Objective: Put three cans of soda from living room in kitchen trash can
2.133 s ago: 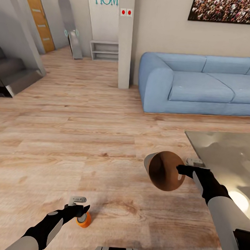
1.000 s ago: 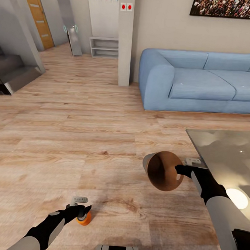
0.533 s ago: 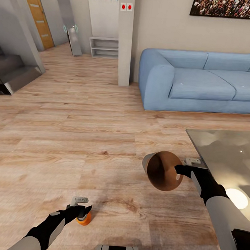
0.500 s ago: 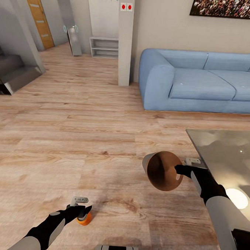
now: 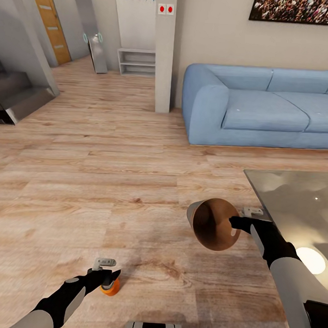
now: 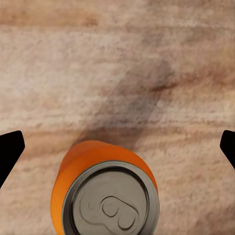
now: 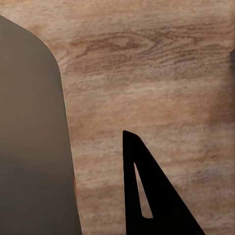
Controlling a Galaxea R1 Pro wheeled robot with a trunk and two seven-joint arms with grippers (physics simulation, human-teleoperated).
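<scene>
In the living room, the right gripper (image 5: 234, 222) grasps the tilted trash can (image 5: 212, 224) by its rim. The left gripper (image 5: 109, 276), fingers spread, straddles the orange soda can (image 5: 110, 288) on the near floor: no can is seen binned yet.

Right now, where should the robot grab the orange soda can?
Around its round side wall, coming straight down from above. The orange can looks upright on the wood floor, silvery top facing up. The left gripper sits over it, fingers wide either side, so closing there should pinch it.
</scene>
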